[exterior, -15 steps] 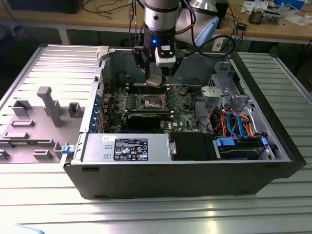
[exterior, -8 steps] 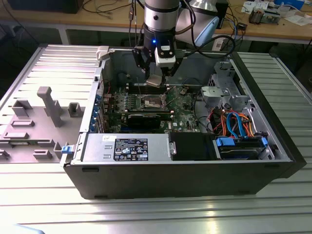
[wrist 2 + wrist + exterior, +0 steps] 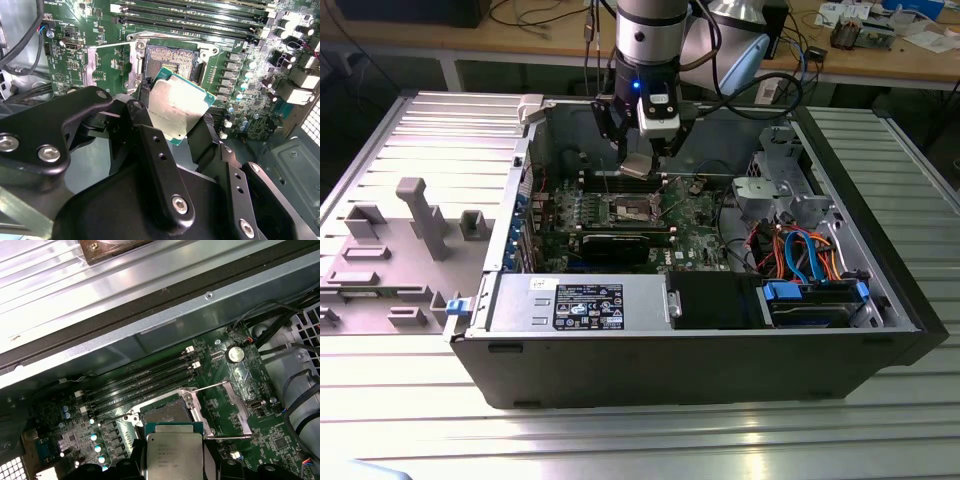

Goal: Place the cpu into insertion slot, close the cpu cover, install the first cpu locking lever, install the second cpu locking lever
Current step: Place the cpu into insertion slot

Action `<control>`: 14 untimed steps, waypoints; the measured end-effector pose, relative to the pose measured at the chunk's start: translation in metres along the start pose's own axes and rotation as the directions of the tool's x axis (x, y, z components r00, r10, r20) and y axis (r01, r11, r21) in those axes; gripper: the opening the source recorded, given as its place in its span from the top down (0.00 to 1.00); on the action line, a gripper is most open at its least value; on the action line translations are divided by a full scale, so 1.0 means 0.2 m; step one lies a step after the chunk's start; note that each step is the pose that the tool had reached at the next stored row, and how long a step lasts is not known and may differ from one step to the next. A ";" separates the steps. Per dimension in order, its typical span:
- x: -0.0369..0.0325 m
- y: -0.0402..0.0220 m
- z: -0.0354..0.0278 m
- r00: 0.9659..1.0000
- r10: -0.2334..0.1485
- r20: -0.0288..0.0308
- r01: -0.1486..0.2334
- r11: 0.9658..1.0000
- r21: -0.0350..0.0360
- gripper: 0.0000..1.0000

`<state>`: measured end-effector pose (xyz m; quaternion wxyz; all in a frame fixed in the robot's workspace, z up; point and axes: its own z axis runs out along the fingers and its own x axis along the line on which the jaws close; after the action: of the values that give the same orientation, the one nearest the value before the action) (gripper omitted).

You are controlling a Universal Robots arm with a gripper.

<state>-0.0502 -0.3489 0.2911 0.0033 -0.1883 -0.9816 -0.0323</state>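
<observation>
My gripper [image 3: 640,160] is shut on the cpu [image 3: 637,167], a silvery square chip, and hovers inside the open computer case above the insertion slot [image 3: 632,208]. In the second wrist view the cpu [image 3: 175,107] sits tilted between the black fingers [image 3: 202,132], just short of the insertion slot [image 3: 172,60], whose dark contact field is uncovered. In the first wrist view the cpu [image 3: 174,452] hangs beside the insertion slot [image 3: 167,412]. The cpu cover [image 3: 240,407] is swung open to the side of the slot, a thin metal frame with green board showing through its window; it is also seen as the cpu cover [image 3: 92,65].
Long black memory slots [image 3: 145,375] run beside the socket, and a coin battery [image 3: 233,354] lies nearby. A black graphics card [image 3: 620,245], power supply [image 3: 580,305], grey drive cage [image 3: 775,190] and coloured cables [image 3: 800,255] crowd the case. A grey fixture [image 3: 420,215] stands at the exterior view's left.
</observation>
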 end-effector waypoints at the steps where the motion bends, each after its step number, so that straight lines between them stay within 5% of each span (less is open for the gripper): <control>1: 0.000 0.000 0.000 1.000 0.001 0.000 -0.001 1.000 0.000 0.45; 14: 0.000 0.000 0.004 1.000 0.009 0.001 -0.009 1.000 0.000 0.45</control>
<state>-0.0502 -0.3489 0.2903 0.0031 -0.1927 -0.9807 -0.0323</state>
